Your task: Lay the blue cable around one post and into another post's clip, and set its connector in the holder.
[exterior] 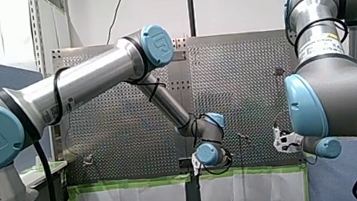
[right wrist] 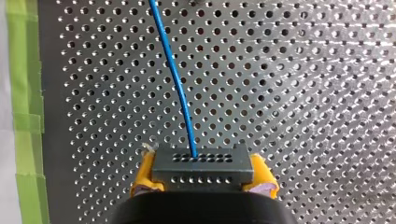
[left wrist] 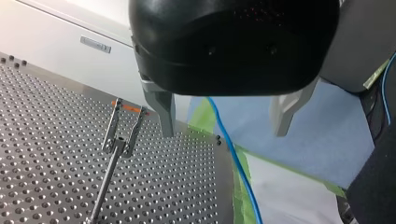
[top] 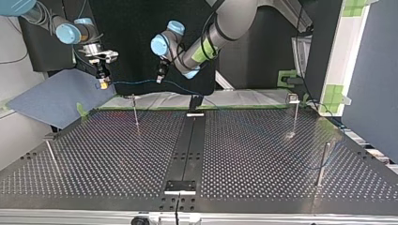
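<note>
My right gripper (right wrist: 203, 173) is clamped on the black connector (right wrist: 203, 163), its yellow pads (right wrist: 144, 173) pressing on both ends of the block. The blue cable (right wrist: 180, 88) leaves the connector's top face and runs away over the perforated table (right wrist: 303, 93). In the top view this gripper hangs above the table's far edge at the view's left. The cable stretches from it across to my left gripper (left wrist: 223, 133). That gripper's metal fingers (left wrist: 164, 116) stand apart with the cable passing loose between them, touching neither. Beyond them the cable drops past the green tape (left wrist: 239, 191) at the table's edge. Beside my left gripper a thin post (left wrist: 108, 170) rises from the table and ends in a forked clip (left wrist: 125, 126), which holds nothing. As for writing, a small grey plate (left wrist: 95, 45) on the white panel behind the table bears marks too blurred to read. The blue joint cap (exterior: 158, 45) in the front view shows a pale logo, and a white label (exterior: 318, 41) wraps my right arm, but neither is legible.
</note>
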`<move>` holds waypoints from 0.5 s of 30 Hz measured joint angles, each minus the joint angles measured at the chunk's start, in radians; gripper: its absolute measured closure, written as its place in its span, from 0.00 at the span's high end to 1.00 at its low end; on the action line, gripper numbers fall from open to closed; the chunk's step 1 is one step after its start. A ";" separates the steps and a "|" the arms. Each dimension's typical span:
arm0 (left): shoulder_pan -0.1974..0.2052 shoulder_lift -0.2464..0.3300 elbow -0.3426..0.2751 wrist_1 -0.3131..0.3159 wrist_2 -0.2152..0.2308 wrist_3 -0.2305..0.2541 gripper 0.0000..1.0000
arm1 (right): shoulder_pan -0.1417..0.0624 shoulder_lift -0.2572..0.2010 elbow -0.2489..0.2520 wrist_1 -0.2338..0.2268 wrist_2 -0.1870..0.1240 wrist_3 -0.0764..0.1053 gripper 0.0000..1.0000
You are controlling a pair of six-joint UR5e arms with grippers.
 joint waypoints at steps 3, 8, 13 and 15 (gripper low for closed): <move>0.000 -0.003 0.000 0.007 0.005 -0.014 0.99 | 0.000 0.000 0.000 -0.006 0.000 0.012 0.00; 0.010 -0.028 0.017 0.022 0.007 -0.031 0.99 | 0.000 0.000 0.000 -0.008 -0.001 0.016 0.00; 0.023 -0.037 0.034 0.047 0.004 -0.052 0.99 | 0.001 0.000 0.000 -0.009 -0.002 0.016 0.00; 0.028 -0.038 0.040 0.052 0.004 -0.057 0.96 | 0.001 0.001 0.000 -0.008 -0.002 0.016 0.00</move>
